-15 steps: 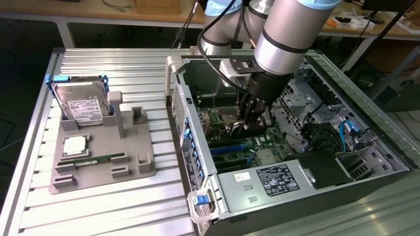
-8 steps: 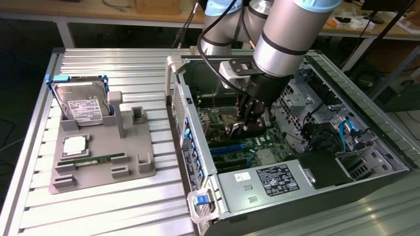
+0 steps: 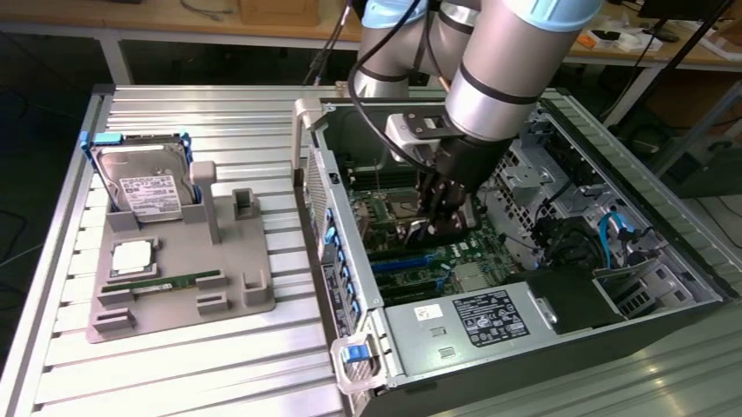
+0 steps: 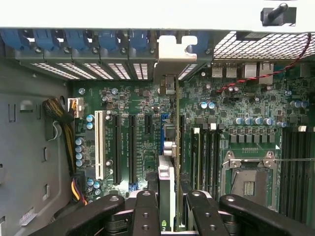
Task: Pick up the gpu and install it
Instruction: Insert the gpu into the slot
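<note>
The gpu (image 4: 172,162) is held on edge inside the open computer case (image 3: 557,373), gripped by the gripper (image 3: 439,228), which is reached down into the case on the arm. In the wrist view the black fingers (image 4: 145,211) are seen drawn in to a narrow gap with the thin card clamped between them. The card is seen from its edge, standing upright over the motherboard (image 4: 142,103). Its silver end bracket (image 4: 170,54) is set against the rear wall of the case among the blue slot clips (image 4: 74,39). The card is lined up between the black expansion slots (image 4: 132,147) and the RAM slots (image 4: 206,152); whether its lower edge is seated in a slot cannot be told. A white expansion slot (image 4: 101,145), a CPU socket (image 4: 251,182) and a bundle of yellow and black cables (image 4: 59,110) are also contained in the case. In the exterior view a power supply (image 3: 481,317) with a dark label is seen at the near end of the case, and blue cables (image 3: 612,234) are seen toward that view's right. Well apart from the case, at the exterior view's left, a grey fixture tray (image 3: 174,313) is laid on the slatted aluminium table (image 3: 174,365). A hard drive (image 3: 142,184) with a white label is propped at the far end of this tray. A CPU (image 3: 131,256) is seated nearer, and a RAM stick (image 3: 162,283) is laid just beside the CPU.
</note>
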`<state>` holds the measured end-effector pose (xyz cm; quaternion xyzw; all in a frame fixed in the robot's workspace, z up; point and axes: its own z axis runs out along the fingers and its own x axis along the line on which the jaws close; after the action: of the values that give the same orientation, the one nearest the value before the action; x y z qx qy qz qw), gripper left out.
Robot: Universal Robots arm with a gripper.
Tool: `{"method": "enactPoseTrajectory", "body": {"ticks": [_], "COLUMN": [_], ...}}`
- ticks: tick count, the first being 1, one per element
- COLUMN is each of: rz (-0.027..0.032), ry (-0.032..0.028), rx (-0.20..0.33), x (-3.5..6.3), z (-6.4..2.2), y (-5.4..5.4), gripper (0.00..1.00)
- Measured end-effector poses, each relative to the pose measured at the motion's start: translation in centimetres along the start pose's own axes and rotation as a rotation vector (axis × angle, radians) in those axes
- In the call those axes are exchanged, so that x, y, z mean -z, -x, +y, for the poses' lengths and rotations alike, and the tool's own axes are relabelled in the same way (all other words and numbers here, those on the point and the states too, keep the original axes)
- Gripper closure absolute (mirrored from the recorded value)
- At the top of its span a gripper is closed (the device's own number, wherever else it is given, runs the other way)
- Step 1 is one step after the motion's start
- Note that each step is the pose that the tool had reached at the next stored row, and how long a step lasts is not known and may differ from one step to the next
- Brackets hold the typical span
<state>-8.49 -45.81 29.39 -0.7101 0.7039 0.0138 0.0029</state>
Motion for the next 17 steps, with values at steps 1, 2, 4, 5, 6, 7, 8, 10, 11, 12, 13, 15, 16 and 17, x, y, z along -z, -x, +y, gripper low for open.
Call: {"method": "enactPoseTrajectory", "body": {"ticks": [1,2,4,5,6,7,8,10,11,12,13,15,16,17], "rz": [-0.0002,-0.0002,-0.0005,-0.0006,-0.0006,-0.0007,-0.0008,-0.001,-0.0011,-0.0011,-0.0012,-0.0013,-0.0015,-0.0013], "ry": [0.0,0.0,0.0,0.0,0.0,0.0,0.0,0.0,0.0,0.0,0.0,0.0,-0.0001,0.0], "rx": [0.0,0.0,0.0,0.0,0.0,0.0,0.0,0.0,0.0,0.0,0.0,0.0,0.0,0.0], "x": [-0.09,-0.18,-0.38,-0.49,-0.58,-0.67,-0.79,-0.96,-1.04,-1.12,-1.21,-1.4,-1.49,-1.51], "z": [0.0,0.0,-0.01,-0.01,-0.01,-0.01,-0.01,-0.01,-0.02,-0.02,-0.02,-0.02,-0.03,-0.02], "y": [0.0,0.0,0.0,0.0,0.0,0.0,0.0,0.0,0.0,0.0,0.0,0.0,0.0,0.0], "gripper": [0.73,0.73,0.73,0.73,0.73,0.73,0.73,0.73,0.73,0.73,0.73,0.73,0.73,0.73]}}
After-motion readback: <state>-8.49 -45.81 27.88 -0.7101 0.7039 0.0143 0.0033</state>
